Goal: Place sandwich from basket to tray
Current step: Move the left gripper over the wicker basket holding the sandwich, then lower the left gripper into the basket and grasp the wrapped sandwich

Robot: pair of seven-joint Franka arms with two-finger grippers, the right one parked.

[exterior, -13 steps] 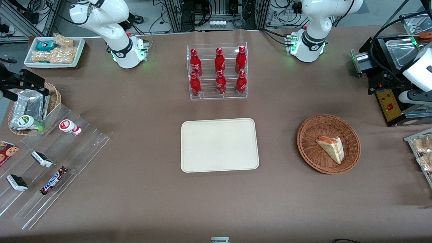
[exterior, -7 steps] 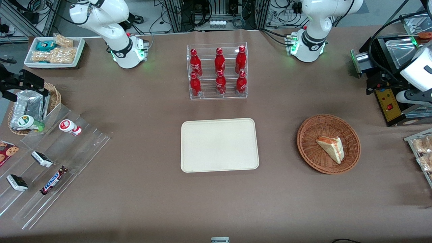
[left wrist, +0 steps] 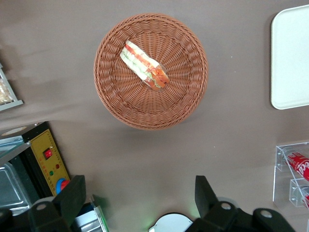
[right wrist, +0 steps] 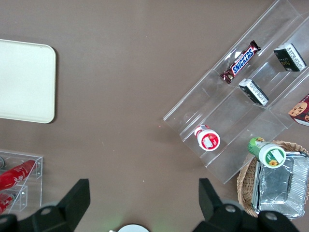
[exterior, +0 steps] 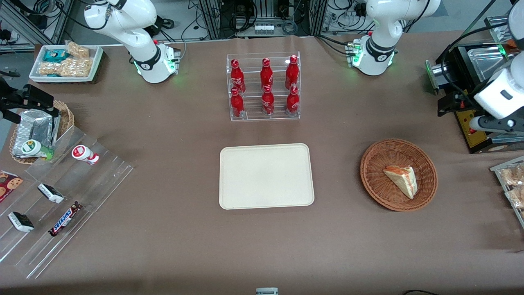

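In the basket (exterior: 398,175), the sandwich (exterior: 402,180), tray (exterior: 266,176) bare, gripper (left wrist: 137,203) spread wide above the table.

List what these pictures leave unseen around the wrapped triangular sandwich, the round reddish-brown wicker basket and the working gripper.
- Clear-wrapped triangular sandwich: underside hidden in both views, lying against the round reddish-brown wicker basket.
- Open two-finger gripper, above the table farther from the front camera than the basket: body cut off by the left wrist picture's edge.
- Snack rack: cut off by the front picture's edge.
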